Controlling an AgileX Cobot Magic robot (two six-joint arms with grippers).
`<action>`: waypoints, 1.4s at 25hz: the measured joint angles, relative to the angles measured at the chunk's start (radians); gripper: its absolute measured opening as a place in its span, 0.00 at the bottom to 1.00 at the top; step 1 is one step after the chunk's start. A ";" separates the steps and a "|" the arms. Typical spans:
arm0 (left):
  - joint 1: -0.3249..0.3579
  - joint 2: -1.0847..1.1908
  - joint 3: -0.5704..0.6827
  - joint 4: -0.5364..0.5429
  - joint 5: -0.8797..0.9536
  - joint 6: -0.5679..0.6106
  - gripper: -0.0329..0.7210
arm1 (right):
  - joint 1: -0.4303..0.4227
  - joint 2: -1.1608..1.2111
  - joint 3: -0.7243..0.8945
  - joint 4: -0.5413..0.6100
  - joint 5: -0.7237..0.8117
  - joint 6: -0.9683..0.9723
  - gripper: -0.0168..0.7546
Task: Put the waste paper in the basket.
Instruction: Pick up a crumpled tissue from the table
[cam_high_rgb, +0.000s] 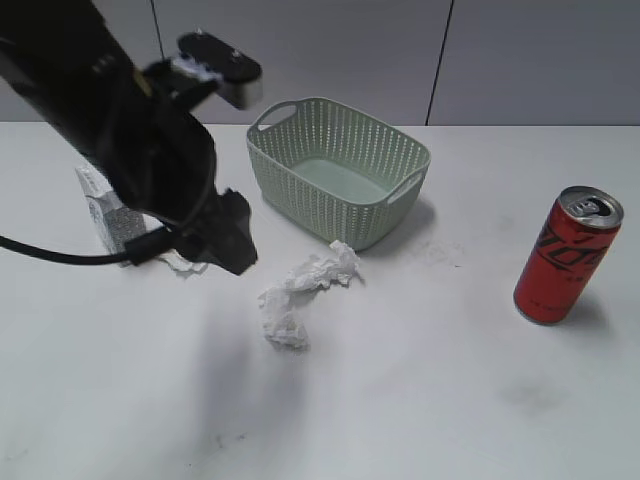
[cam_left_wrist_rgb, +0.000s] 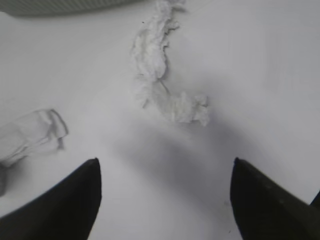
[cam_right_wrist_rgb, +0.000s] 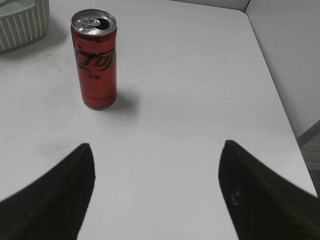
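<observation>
hovering above the tabletop (cam_high_rgb: 420, 400) with jaws spread and gripping nothing, the left tool (cam_left_wrist_rgb: 165, 172) is facing the waste paper (cam_left_wrist_rgb: 162, 85), which is lying as a crumpled strip just in front of the basket (cam_high_rgb: 340, 170). the right tool (cam_right_wrist_rgb: 156, 165) is also gaping wide, hanging near an upright red can (cam_right_wrist_rgb: 95, 60).

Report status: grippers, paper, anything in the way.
Left gripper open, empty, above the table near the waste paper. Right gripper open, empty, near the red can. Basket empty. Nothing between paper and basket.
</observation>
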 joint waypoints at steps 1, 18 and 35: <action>-0.020 0.032 0.000 0.001 -0.011 -0.026 0.83 | 0.000 0.000 0.000 0.000 0.000 0.000 0.78; -0.064 0.355 -0.001 -0.124 -0.232 -0.168 0.83 | 0.000 0.000 0.000 0.000 0.000 0.000 0.78; -0.064 0.419 -0.010 -0.124 -0.227 -0.168 0.24 | 0.000 0.000 0.000 0.000 0.000 0.000 0.78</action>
